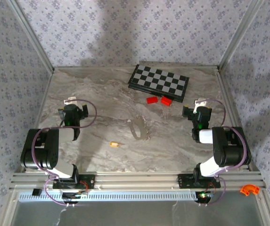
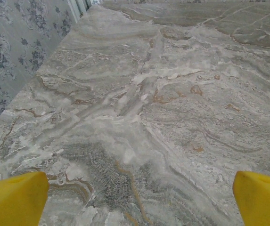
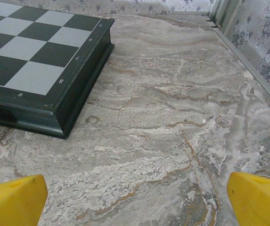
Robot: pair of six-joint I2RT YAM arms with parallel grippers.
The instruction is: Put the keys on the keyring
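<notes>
Left pincer (image 2: 137, 195) and right pincer (image 3: 135, 200) both gape, empty. Best to come in low over the small key (image 1: 114, 144), straddling it squarely.

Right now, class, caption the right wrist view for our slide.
Open yellow fingers frame grey marble tabletop beside a dark-framed chessboard.
</notes>
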